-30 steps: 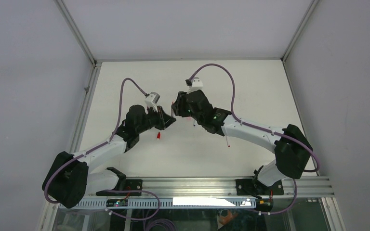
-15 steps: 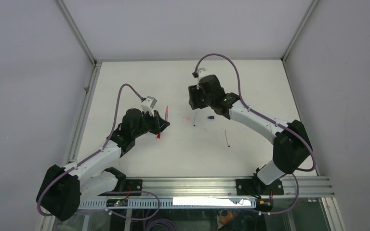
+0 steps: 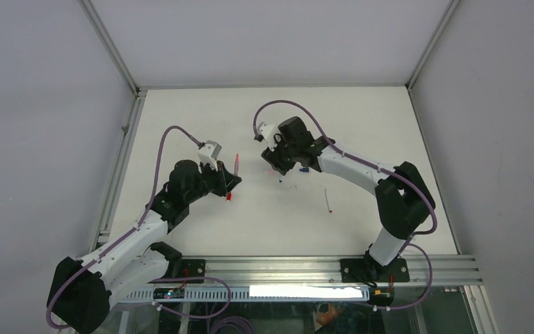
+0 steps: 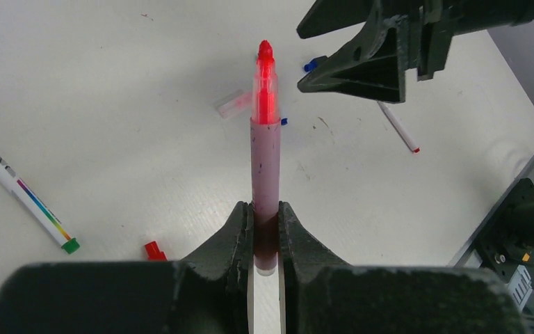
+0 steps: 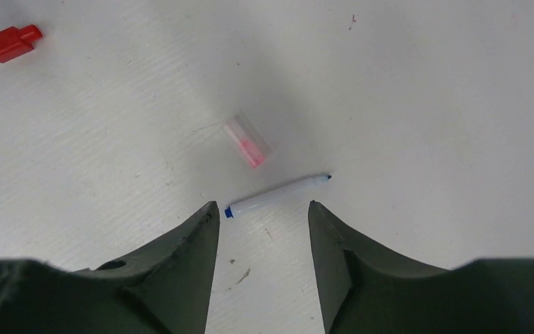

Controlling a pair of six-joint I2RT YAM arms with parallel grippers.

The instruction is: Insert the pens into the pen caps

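Observation:
My left gripper is shut on the lower end of a pale red-pink pen, whose bare red tip points away over the table; it also shows in the top view. My right gripper is open and empty, low over the table. Just beyond its fingertips lie a white pen with a blue tip and a pale pink cap. A red cap lies apart to the left, close under my left gripper. A blue cap lies behind the right gripper.
A white pen with a red tip lies right of centre. A white pen with a coloured stripe and green tip lies on the left. The white table is walled by aluminium rails; a rail with the arm bases runs along the near edge.
The grippers, close together a second ago, have separated. My left gripper drew back left with the pen. My right gripper swung back, then turned and came down over the pale pink cap and white pen.

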